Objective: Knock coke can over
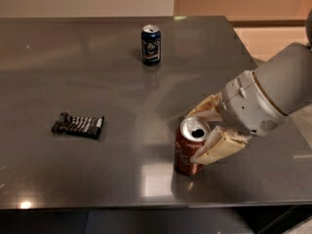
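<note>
The red coke can (184,152) with a silver top and open drinking hole stands near the front edge of the grey metal table (97,72), right of the middle. It looks upright, perhaps leaning a little. My gripper (191,138) comes in from the right and is closing. Its two cream fingers straddle the can's right side. The far finger (204,109) lies behind the can's top. The near finger (217,147) rests against the can's front right side and covers part of it.
A dark blue can (151,44) stands upright at the back middle of the table. A dark snack wrapper (78,126) lies flat at the left. The table's front edge runs just below the coke can, and its right edge is behind my arm.
</note>
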Action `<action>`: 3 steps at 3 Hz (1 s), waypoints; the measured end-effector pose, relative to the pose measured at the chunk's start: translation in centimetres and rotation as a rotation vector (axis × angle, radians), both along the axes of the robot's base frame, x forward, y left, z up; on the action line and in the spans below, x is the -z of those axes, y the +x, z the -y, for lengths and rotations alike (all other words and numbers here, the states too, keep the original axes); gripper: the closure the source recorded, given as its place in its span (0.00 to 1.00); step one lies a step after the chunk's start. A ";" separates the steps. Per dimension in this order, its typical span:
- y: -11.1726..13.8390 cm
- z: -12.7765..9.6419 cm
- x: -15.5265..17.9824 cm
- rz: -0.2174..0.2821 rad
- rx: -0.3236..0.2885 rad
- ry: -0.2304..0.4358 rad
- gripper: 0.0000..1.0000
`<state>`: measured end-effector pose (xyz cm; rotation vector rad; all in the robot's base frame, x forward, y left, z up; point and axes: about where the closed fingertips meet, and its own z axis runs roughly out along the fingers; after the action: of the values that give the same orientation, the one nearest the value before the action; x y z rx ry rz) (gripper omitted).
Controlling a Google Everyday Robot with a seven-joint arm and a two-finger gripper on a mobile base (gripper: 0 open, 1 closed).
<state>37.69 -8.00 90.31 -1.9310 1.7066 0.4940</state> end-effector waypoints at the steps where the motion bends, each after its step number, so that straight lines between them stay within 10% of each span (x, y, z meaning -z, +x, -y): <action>1: 1.0 0.2 -2.5 0.025 0.042 -0.072 0.88; 3: 4.5 1.2 -6.4 0.076 0.112 -0.349 1.00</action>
<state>42.22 -9.18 96.72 -2.0417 1.9383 0.0812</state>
